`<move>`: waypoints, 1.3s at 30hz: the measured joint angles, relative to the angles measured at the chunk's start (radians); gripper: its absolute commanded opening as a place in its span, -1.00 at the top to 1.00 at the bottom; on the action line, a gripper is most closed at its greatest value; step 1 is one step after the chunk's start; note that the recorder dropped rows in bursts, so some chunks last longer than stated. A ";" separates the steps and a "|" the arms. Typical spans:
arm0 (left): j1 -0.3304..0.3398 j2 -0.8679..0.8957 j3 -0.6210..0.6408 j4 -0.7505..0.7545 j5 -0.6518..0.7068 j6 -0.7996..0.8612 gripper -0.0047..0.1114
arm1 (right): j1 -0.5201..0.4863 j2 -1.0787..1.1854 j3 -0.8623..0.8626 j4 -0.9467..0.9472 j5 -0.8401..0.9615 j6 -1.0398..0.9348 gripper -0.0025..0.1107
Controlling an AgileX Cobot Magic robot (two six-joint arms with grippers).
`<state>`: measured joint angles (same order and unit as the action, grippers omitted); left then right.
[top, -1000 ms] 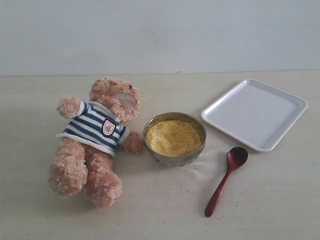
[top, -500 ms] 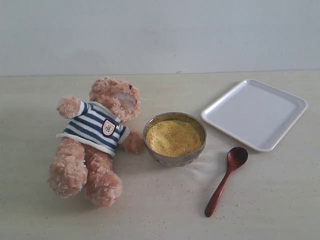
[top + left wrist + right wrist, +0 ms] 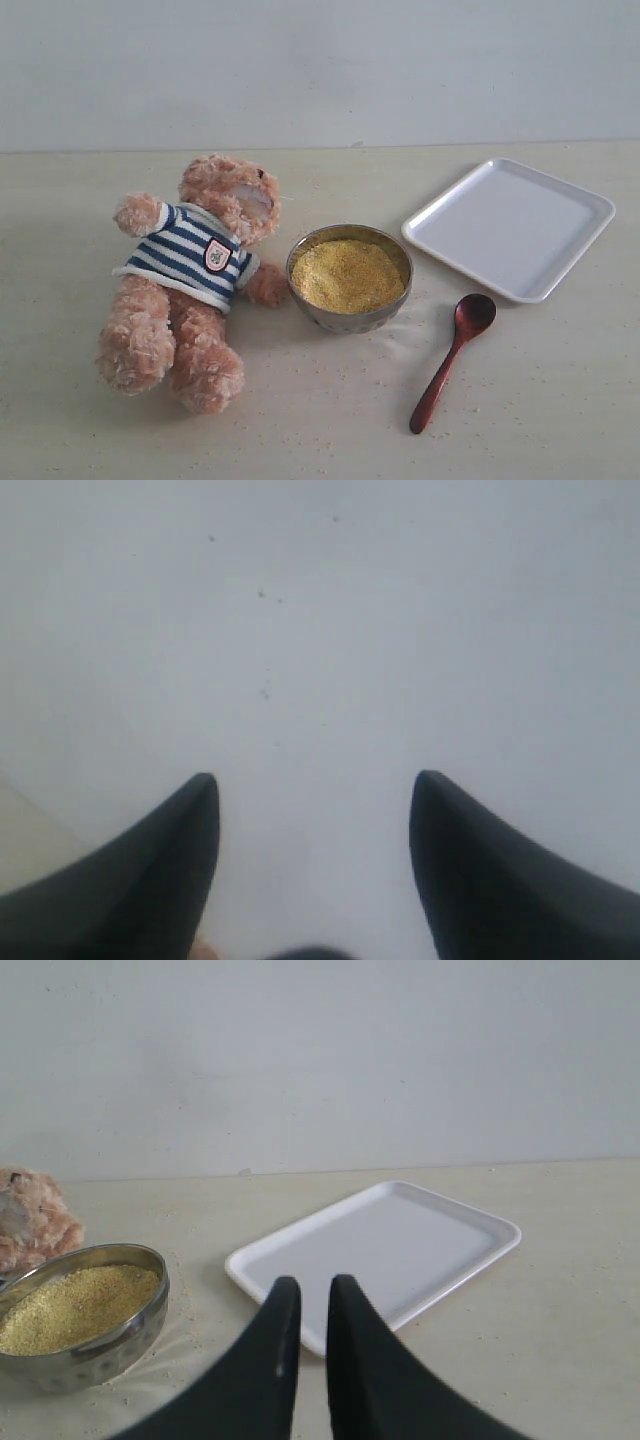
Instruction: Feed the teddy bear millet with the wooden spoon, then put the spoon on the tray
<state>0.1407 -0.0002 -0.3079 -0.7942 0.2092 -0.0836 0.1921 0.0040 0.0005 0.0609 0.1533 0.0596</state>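
On the pale beige worktop [image 3: 560, 400], in the exterior view, a fluffy light-brown teddy bear in a navy-and-white striped sweater [image 3: 190, 280] lies at the left, head toward the back wall. One paw is just beside the small round metal bowl [image 3: 350, 322]; contact cannot be confirmed. The bowl stands at the centre, filled with fine golden-yellow millet [image 3: 347, 275]. Loose grains are scattered on the worktop around it.

The flat white rectangular tray [image 3: 510, 228] sits at the right rear, near the bowl but apart from it, and carries nothing.

The small dark reddish-brown wooden spoon [image 3: 450, 360] lies flat on the worktop to the right of the bowl. Its oval end points toward the tray's near edge and stops just short of it. Its handle runs toward the front of the view. Nothing grips the spoon.

Left claw [image 3: 315, 776]: jaws stand well apart, nothing between them, over a plain pale surface with a few dark specks.

Right claw [image 3: 315, 1280]: jaws drawn almost together with only a thin slit between, holding nothing. Tray, bowl and part of the bear lie beyond it.
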 measured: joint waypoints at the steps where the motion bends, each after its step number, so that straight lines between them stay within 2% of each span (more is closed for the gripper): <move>1: 0.000 0.000 -0.028 -0.026 0.027 0.000 -0.01 | 0.000 0.000 0.000 0.000 0.000 0.000 0.74; 7: 0.000 -0.002 -0.184 -0.076 0.192 0.022 -0.01 | 0.000 0.000 0.000 0.000 0.000 0.000 0.74; 14: 0.000 -0.002 -0.284 -0.083 0.287 0.026 -0.01 | 0.000 0.000 0.000 0.000 0.000 0.000 0.74; 20: 0.000 -0.002 -0.288 -0.137 0.392 0.025 -0.01 | 0.000 0.000 0.000 0.000 0.000 0.000 0.74; 35: 0.000 -0.002 -0.288 -0.187 0.504 0.014 -0.01 | 0.000 0.000 0.000 0.000 0.000 0.000 0.74; 39: 0.000 -0.002 -0.288 -0.223 0.550 0.084 0.09 | 0.000 0.000 0.000 0.000 0.000 0.000 0.74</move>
<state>0.1407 -0.0025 -0.5958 -1.0175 0.7588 0.0000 0.1921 0.0040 0.0005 0.0609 0.1533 0.0596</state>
